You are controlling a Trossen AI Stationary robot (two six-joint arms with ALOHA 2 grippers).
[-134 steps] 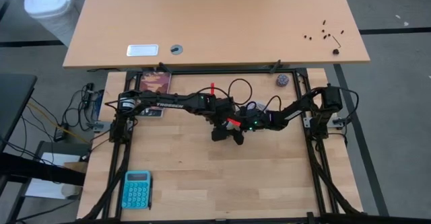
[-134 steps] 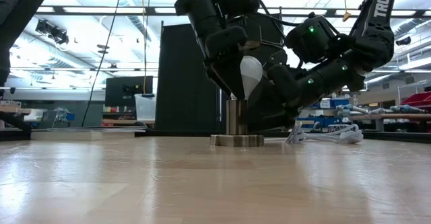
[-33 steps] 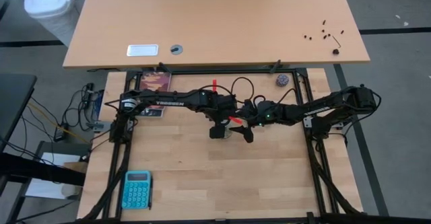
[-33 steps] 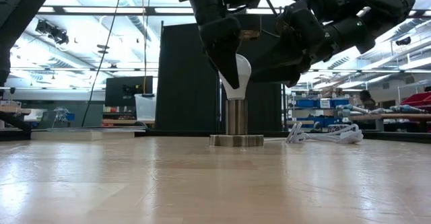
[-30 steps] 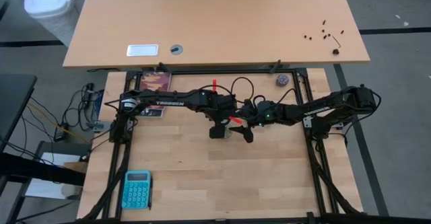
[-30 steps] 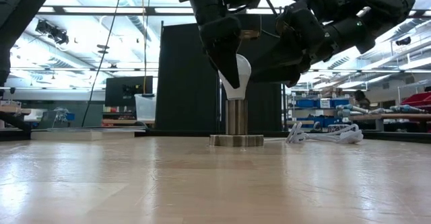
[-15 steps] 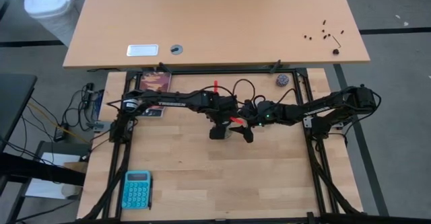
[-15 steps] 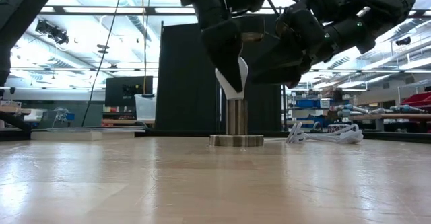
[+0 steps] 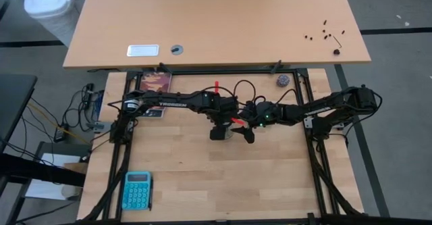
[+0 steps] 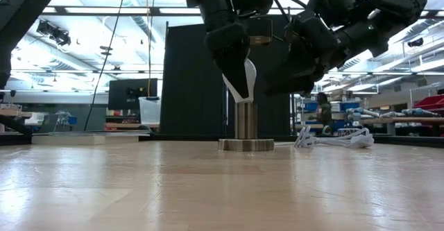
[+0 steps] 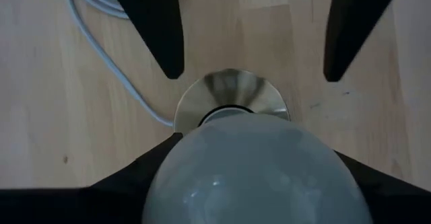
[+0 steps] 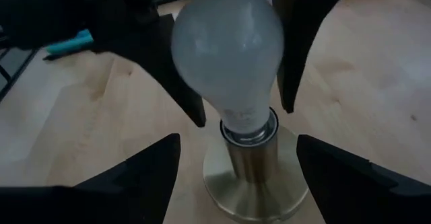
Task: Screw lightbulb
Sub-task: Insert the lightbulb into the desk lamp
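One lightbulb point(image 12: 227, 49), one socket point(image 12: 254, 167), one calculator point(image 9: 137, 190), one purplish ball point(image 9: 282, 81), two grippers

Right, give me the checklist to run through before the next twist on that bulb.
1. lightbulb base inside the socket collar: ok.
2. Thread fully home: cannot tell.
3. left gripper on the glass, both sides touching: ok.
4. right gripper open, fingers apart from bulb and socket: ok.
5. Socket foot flat on the table: ok.
6. white cord lying clear of both grippers: ok.
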